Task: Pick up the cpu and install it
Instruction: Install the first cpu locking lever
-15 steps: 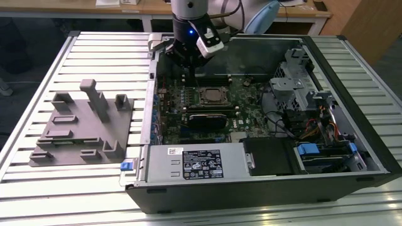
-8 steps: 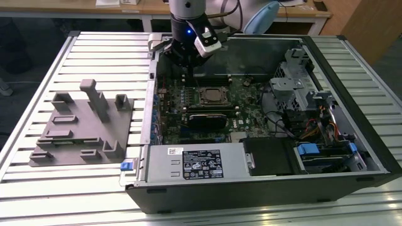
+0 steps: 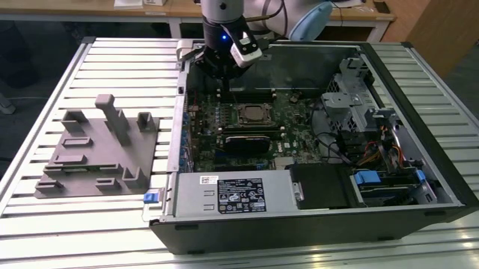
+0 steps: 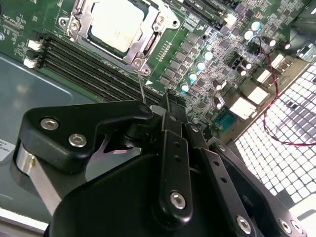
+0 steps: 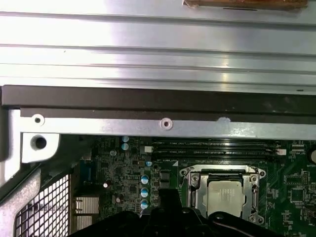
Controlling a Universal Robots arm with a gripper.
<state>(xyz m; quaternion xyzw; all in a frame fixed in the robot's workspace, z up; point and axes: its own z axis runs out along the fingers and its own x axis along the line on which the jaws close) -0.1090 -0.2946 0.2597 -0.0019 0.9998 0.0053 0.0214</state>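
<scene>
The gripper point(image 4: 168, 106) hovers beside the socket point(image 4: 118, 29) where the cpu point(image 4: 114, 22) sits seated inside the open computer case point(image 3: 419, 112).

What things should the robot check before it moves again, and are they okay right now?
1. Is the cpu in the socket? Ok: its silver top sits inside the metal frame in both wrist views.
2. Is the cpu lying flat? Ok: its top sits level in the frame.
3. Is the gripper away from the cpu? Ok: it hangs above the motherboard, off to one side of the socket.
4. Is the gripper holding anything? Cannot tell.
5. Is the computer case open on top? Ok.
</scene>
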